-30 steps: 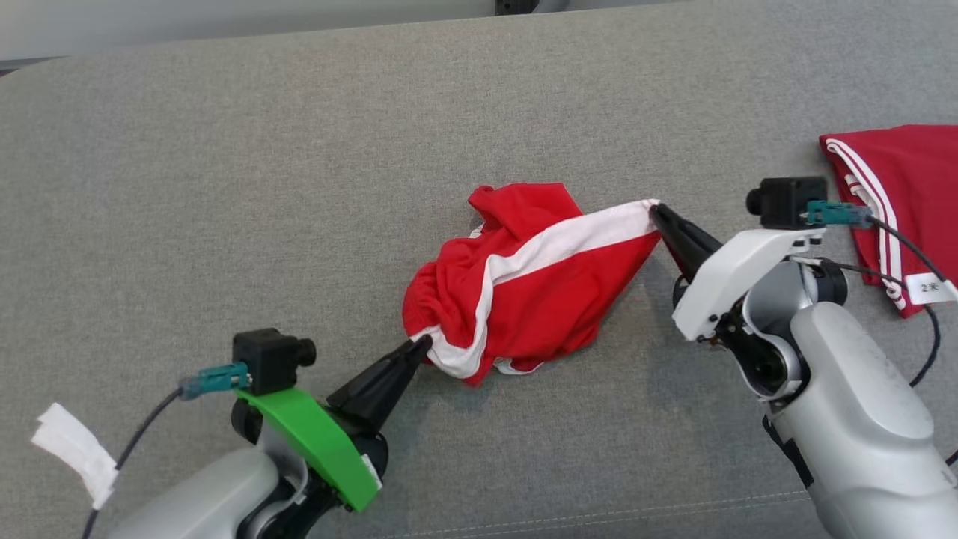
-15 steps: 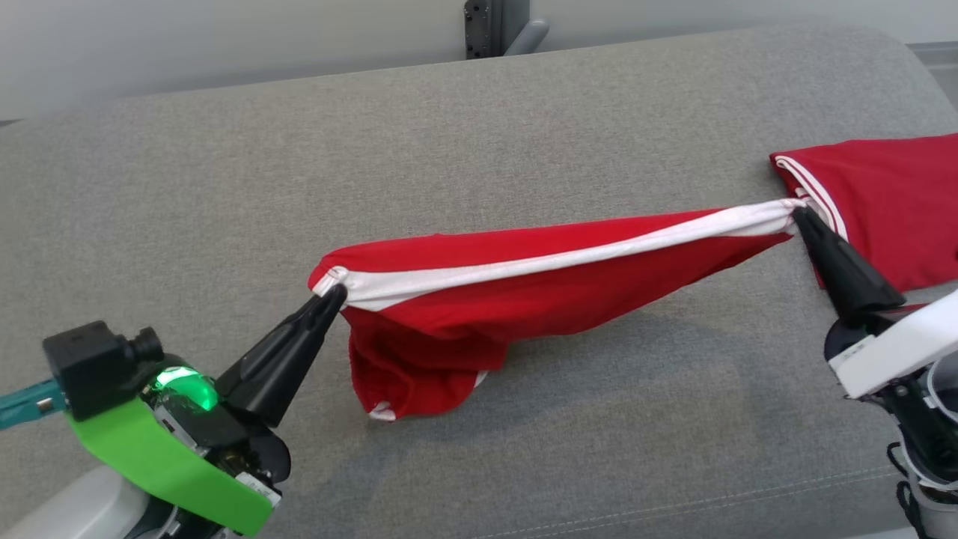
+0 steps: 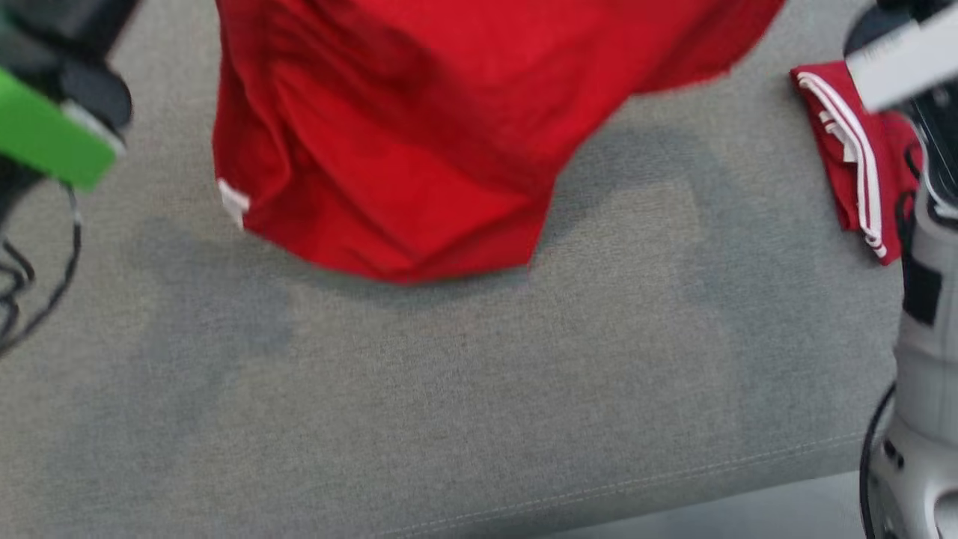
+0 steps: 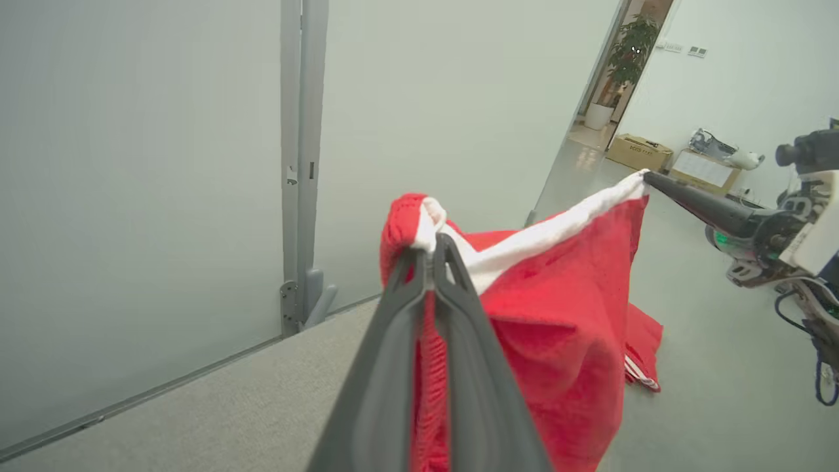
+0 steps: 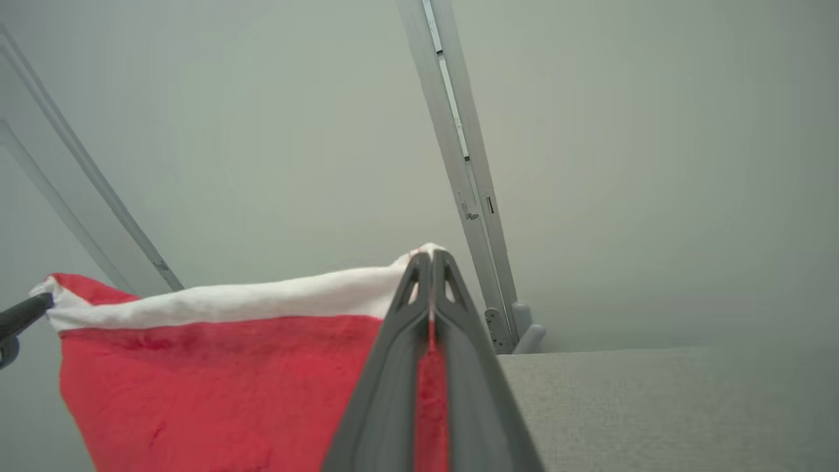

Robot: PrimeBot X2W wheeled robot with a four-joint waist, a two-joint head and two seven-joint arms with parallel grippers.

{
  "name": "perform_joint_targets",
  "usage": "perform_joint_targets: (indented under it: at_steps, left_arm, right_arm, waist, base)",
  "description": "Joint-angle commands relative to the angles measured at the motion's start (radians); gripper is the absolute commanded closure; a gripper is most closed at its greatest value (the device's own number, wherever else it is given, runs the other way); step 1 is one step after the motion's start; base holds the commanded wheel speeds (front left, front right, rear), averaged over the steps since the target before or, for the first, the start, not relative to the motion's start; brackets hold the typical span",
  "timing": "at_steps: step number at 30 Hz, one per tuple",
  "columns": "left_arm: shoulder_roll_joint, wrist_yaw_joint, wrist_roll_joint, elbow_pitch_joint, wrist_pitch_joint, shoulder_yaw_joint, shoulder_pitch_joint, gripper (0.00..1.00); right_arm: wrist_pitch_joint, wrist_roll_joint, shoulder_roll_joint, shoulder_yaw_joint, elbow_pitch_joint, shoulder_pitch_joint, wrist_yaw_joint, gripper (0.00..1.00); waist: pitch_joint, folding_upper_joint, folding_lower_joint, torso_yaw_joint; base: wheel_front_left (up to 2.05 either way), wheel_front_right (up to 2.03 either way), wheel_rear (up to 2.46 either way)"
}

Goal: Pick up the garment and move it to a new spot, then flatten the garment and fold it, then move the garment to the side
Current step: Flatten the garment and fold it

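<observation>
The garment (image 3: 419, 142), red with a white band along its top hem, hangs in the air above the grey padded surface (image 3: 479, 389), its lower edge just over it. In the left wrist view my left gripper (image 4: 432, 241) is shut on one end of the garment's (image 4: 557, 328) white band. My right gripper (image 5: 430, 255) is shut on the other end, with the garment (image 5: 216, 380) stretched between the two. The right gripper (image 4: 645, 176) also appears in the left wrist view, far right. The band runs taut and the red cloth drapes below it.
A second red garment (image 3: 853, 157) with white stripes lies folded at the right of the grey surface. My left arm's green cover (image 3: 45, 135) and my right arm's pale forearm (image 3: 920, 352) flank the surface. A grey wall with a metal post (image 4: 298, 164) stands behind.
Both grippers have risen and moved apart with the garment, lifting it off the surface from a crumpled heap into a stretched, hanging sheet. The head camera has also shifted.
</observation>
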Motion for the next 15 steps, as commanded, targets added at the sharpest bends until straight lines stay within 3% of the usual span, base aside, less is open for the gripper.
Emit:
perform_joint_targets:
  at_steps: [1,5,8,10,11,15]
  left_arm:
    - [-0.055,-0.005,0.071,0.120,0.032,-0.010,-0.139,1.00]
    - [-0.172,-0.021,0.221,0.386,-0.014,-0.023,-0.381,1.00]
    - [-0.240,-0.035,0.336,0.540,-0.140,-0.015,-0.531,1.00]
    - [-0.267,-0.049,0.427,0.625,-0.243,-0.036,-0.587,1.00]
    - [-0.267,-0.049,0.427,0.625,-0.243,-0.036,-0.587,1.00]
    - [-0.292,-0.081,0.592,0.737,-0.368,-0.121,-0.611,1.00]
  right_arm:
    - [-0.034,-0.087,0.033,0.018,0.100,-0.155,0.000,1.00]
    - [-0.178,-0.175,0.097,0.000,0.321,-0.413,0.000,1.00]
    - [-0.316,-0.191,0.107,-0.006,0.453,-0.582,0.000,1.00]
    - [-0.412,-0.174,0.108,0.023,0.527,-0.642,0.000,1.00]
    - [-0.412,-0.174,0.108,0.023,0.527,-0.642,0.000,1.00]
    - [-0.571,-0.188,0.108,0.110,0.609,-0.659,0.000,1.00]
  waist:
    - [0.196,0.0113,0.0001,0.001]
    - [0.253,0.0113,0.0001,0.007]
    - [0.310,0.0113,0.0001,0.010]
    - [0.337,0.0113,0.0001,0.015]
    - [0.337,0.0113,0.0001,0.015]
    - [0.366,0.0113,0.0001,0.023]
  base:
    - [0.00,0.00,0.00]
    - [0.00,0.00,0.00]
    - [0.00,0.00,0.00]
    - [0.00,0.00,0.00]
    - [0.00,0.00,0.00]
    - [0.00,0.00,0.00]
